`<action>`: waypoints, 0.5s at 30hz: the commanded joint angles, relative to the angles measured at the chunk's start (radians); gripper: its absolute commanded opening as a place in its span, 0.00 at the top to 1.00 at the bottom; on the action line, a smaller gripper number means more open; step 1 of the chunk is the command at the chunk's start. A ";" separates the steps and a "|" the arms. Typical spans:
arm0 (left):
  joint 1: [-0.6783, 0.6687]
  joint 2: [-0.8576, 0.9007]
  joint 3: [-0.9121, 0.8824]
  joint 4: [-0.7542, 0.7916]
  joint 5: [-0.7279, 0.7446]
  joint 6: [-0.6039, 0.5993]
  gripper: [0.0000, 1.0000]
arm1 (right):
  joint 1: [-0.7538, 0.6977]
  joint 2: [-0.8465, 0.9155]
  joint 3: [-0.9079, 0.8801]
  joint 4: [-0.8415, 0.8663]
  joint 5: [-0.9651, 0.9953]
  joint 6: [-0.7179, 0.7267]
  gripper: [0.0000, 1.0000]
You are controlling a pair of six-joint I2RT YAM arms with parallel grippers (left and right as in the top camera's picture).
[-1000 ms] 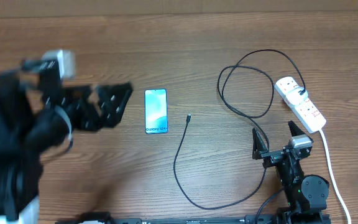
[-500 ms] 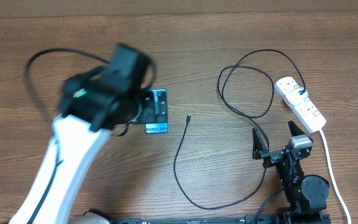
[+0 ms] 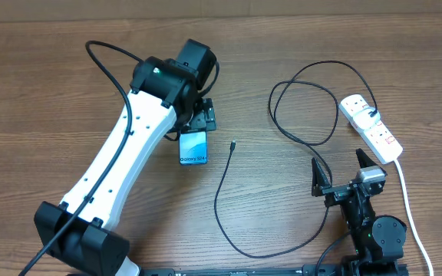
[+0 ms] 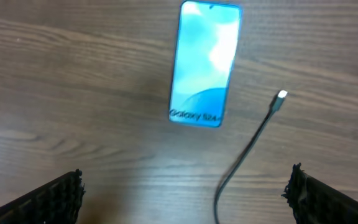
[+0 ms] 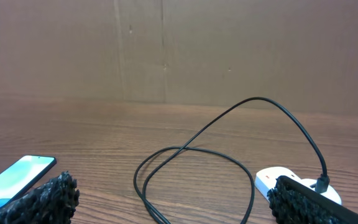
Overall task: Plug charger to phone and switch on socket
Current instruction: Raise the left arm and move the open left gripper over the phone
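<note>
Showing the charger [image 3: 216, 199] as a long, thin black cable lying slack on the bench [image 3: 52, 77]. It loops near the socket [image 3: 382, 138], where its plug [image 3: 372, 115] appears seated in an outlet. From there it sweeps toward the robot and back up, ending in a small connector tip [image 3: 232, 144] just beside the phone [image 3: 192, 149] and apart from it.

By its look the cable is light and limp. It is too soft to be pushed from a distance, and it will likely drag its slack behind it when lifted. The soundest hold is probably on the rigid connector body or on the cable directly behind it, so that the tip can be steered.

The phone lies flat, screen up, with its "Galaxy" end toward the robot. It is slim and smooth, so it will probably slide on the wood under an end-on push and may need bracing.

The left pincer [image 3: 202, 121] hovers over the phone's far end, jaws wide apart and holding nothing. The right pincer [image 3: 338, 170] sits near the robot's edge of the bench, between the cable's near sweep and the thick white cord [image 3: 405, 192]. Its jaws are likewise apart and empty.
</note>
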 commanded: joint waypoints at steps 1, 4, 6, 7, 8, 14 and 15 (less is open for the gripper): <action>0.069 0.004 0.017 0.035 0.131 0.151 0.00 | 0.000 -0.008 -0.010 0.003 0.005 -0.001 0.00; 0.137 0.005 0.000 0.061 0.285 0.251 0.00 | 0.000 -0.008 -0.010 0.003 0.005 -0.001 0.00; 0.165 0.005 -0.026 0.072 0.307 0.249 0.00 | 0.000 -0.008 -0.010 0.003 0.005 -0.001 0.00; 0.172 0.005 -0.042 0.076 0.305 0.239 0.00 | 0.000 -0.008 -0.010 0.003 0.005 -0.001 0.00; 0.174 0.005 -0.057 0.081 0.303 0.234 0.00 | 0.000 -0.008 -0.010 0.003 0.005 -0.001 0.00; 0.112 0.008 -0.186 0.196 0.288 0.188 0.00 | 0.000 -0.008 -0.010 0.003 0.005 -0.001 0.00; 0.098 0.009 -0.203 0.210 0.257 0.162 0.00 | 0.000 -0.008 -0.010 0.003 0.006 -0.001 0.00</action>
